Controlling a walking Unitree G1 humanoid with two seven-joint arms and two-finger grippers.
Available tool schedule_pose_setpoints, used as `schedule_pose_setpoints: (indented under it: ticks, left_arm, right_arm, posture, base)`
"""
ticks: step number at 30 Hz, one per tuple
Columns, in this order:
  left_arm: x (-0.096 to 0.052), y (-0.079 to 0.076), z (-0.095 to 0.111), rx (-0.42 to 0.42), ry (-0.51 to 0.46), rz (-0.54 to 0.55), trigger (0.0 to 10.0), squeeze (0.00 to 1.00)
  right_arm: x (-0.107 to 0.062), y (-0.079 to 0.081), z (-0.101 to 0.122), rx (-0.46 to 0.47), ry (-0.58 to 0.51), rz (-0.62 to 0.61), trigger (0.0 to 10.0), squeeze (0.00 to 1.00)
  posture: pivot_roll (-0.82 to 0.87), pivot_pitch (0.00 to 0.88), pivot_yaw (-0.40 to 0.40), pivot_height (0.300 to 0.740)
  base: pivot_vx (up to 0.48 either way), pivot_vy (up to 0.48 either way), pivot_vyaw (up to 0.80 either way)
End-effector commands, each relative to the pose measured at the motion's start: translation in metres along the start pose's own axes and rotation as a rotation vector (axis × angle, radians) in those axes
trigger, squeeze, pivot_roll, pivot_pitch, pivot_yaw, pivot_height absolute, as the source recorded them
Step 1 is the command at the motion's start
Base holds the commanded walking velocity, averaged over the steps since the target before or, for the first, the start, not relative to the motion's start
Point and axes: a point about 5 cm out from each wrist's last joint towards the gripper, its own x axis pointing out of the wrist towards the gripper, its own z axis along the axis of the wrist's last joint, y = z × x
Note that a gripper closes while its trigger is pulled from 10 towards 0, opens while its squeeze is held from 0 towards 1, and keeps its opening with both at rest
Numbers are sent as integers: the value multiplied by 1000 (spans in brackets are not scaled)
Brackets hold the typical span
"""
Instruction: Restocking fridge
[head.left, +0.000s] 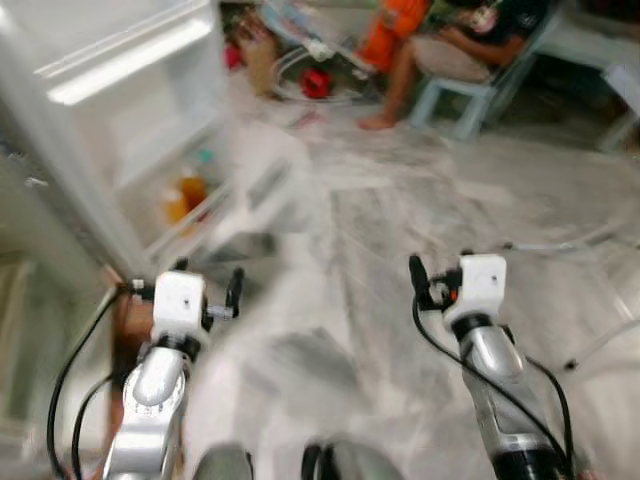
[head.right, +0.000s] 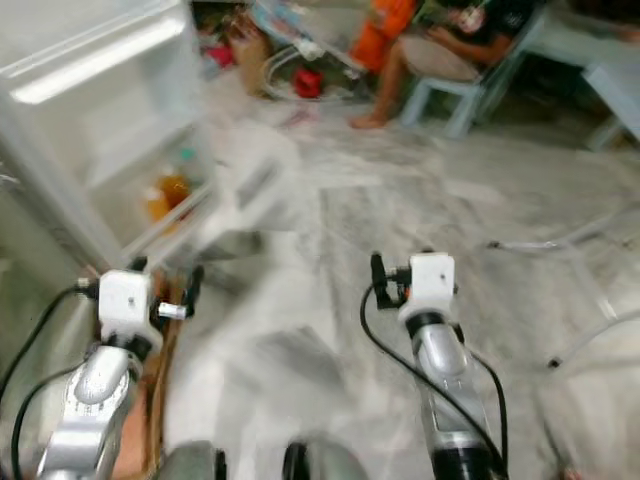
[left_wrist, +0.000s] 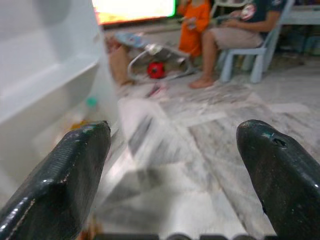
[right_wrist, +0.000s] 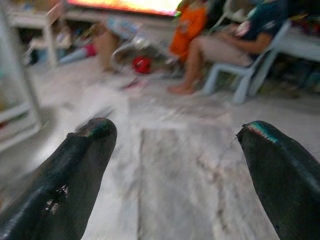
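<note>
Fridge (head.left: 120, 150) open at my left, upright | left end effector (left_wrist: 172, 165) released beside it | right end effector (right_wrist: 175, 165) released, farther off

The white fridge (head.left: 110, 130) stands open on the robot's left, its pale interior lit by a bright strip along an upper shelf. The picture is blurred. Low down inside, on a bottom shelf, sit two orange bottles (head.left: 184, 196) side by side, with a small teal-capped item (head.left: 204, 156) just behind them; what it is cannot be told.
</note>
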Motion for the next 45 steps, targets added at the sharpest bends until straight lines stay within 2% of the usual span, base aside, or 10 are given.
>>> schedule_pose_setpoints:
  ticks: [1,5,11,16,26,33,38,40,45]
  left_arm:
    - [2,1,-1,13,14,9,10000,0]
    - [8,2,5,18,5,21,10000,0]
    - [4,-2,8,16,0,13,10000,0]
    - [4,-6,3,15,15,-2,10000,0]
    - [3,-1,-1,-5,40,17,10000,0]
    - [6,-8,-1,-6,22,8,10000,0]
    - [7,-2,1,-40,-4,79,10000,0]
    - [8,6,6,-56,-30,143,10000,0]
    - [10,16,9,-57,-49,201,10000,0]
  right_arm:
    - [-1,2,-4,1,16,-4,10000,0]
    - [3,2,4,5,-14,-12,10000,0]
    - [6,7,13,22,-47,-4,10000,0]
    - [6,14,11,26,-45,10,10000,0]
    - [5,13,9,23,-39,13,10000,0]
    - [4,12,9,14,-48,19,10000,0]
    - [2,10,13,-2,-68,27,10000,0]
    - [1,9,19,5,-92,32,10000,0]
    - [2,12,30,36,-128,26,10000,0]
  posture:
    - [19,116,-87,740]
    - [5,128,-80,740]
    - [-5,140,-73,740]
    - [3,131,-74,740]
    - [9,102,-71,740]
    - [-3,71,-71,740]
    - [-9,51,-72,740]
    - [-12,44,-70,740]
    - [-14,33,-65,740]
  base:
    - [345,-330,-800]
    - [344,-331,-800]
    - [390,-273,-800]
    - [478,0,-800]
    - [480,0,-800]
    - [476,0,-475]
    - [466,0,0]
    - [452,0,0]
    - [431,0,0]
